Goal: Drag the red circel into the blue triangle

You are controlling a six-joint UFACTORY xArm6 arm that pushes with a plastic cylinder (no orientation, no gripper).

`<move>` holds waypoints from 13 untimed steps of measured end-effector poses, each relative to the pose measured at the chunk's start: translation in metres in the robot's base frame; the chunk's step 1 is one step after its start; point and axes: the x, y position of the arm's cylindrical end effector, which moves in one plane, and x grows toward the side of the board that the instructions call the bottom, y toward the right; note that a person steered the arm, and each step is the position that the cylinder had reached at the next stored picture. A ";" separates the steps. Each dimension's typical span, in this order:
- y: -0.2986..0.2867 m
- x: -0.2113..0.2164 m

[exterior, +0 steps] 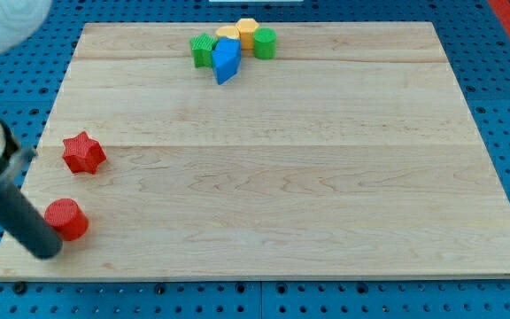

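My tip (50, 252) sits at the near-left corner of the pale wooden tabletop (326, 195), just left of and slightly nearer than the red round cylinder block (66, 218), touching it or close to it. No pincer on this rig, just the dark rod, so there is nothing to be clenched or released.

The target, a blue triangular wedge block (226, 59), is at the far edge, left of centre, well apart from the cylinder. It is packed against a green star-like block (204, 49) on its left, a yellow block (229, 35) and a yellow hexagon block (247, 30) behind, and a green round block (265, 42) to the right.

A red star block (83, 152) lies just beyond the cylinder, slightly left of the direct line.

Advice for the push:
- The path runs far and right, diagonally.
- Get the tip squarely on the cylinder's near-left side, opposite the wedge. Off-centre contact will let a round block roll off the rod.
- Bias the start rightward to clear the star.
- Slow near the cluster and aim at the wedge's exposed near face, so the neighbours don't scatter.
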 end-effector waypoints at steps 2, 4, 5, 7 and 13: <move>0.060 -0.096; 0.113 -0.171; 0.150 -0.164; 0.138 -0.083; 0.161 -0.183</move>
